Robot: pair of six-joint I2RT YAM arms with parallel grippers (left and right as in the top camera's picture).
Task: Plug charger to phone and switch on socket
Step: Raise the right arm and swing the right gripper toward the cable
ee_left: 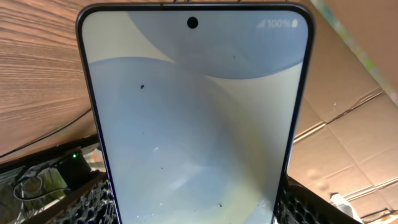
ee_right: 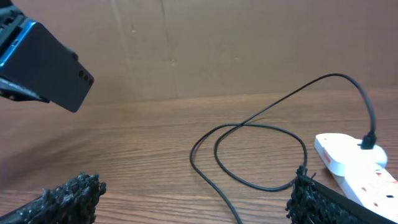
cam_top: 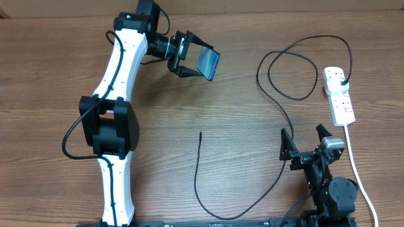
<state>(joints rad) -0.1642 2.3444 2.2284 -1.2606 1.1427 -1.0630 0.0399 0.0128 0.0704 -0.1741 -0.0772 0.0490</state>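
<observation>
My left gripper (cam_top: 189, 55) is shut on the phone (cam_top: 209, 62), holding it off the table at the back, tilted, its light blue screen showing. In the left wrist view the phone (ee_left: 196, 118) fills the frame between both fingers (ee_left: 93, 202). The charger cable (cam_top: 268, 189) runs from its loose tip (cam_top: 200, 133) on the table, loops, and ends in a black plug (cam_top: 341, 79) seated in the white socket strip (cam_top: 339, 94) at the right. My right gripper (cam_top: 305, 140) stands open near the front right, nothing between its fingers; the cable (ee_right: 249, 155) lies ahead of it.
The socket's thick white cord (cam_top: 356, 170) trails toward the front edge at the right. The wooden table (cam_top: 50, 75) carries the cable loops (cam_top: 290, 69) at the back right. A cardboard wall (ee_right: 217, 43) stands behind the table.
</observation>
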